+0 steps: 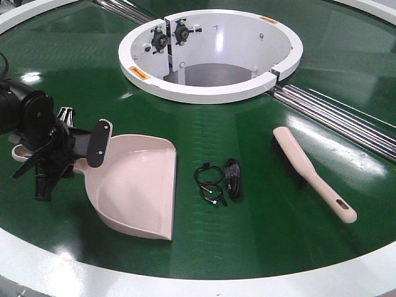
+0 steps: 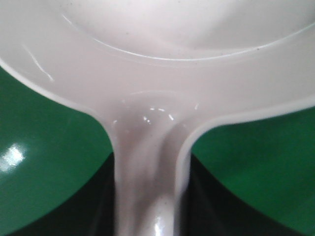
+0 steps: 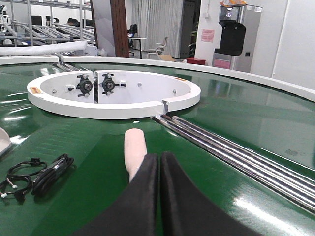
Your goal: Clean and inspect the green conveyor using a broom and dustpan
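Looking across the green conveyor [image 1: 266, 241], we took its white hub [image 1: 286, 49] as our mark. The dustpan [image 1: 136, 185] lay flat on the belt, near-left of the hub, its mouth turned toward a black cable bundle [image 1: 218, 180] lying straight out from the hub. Our left gripper [image 1: 80, 147] was clamped on the dustpan's handle. The broom [image 1: 312, 173] lay near-right of the hub, with nothing touching it and its handle pointing away from the hub. Our right gripper [image 3: 158, 156] hung just short of the broom's rounded end, facing the hub, its black fingers [image 3: 142, 196] pressed together on nothing.
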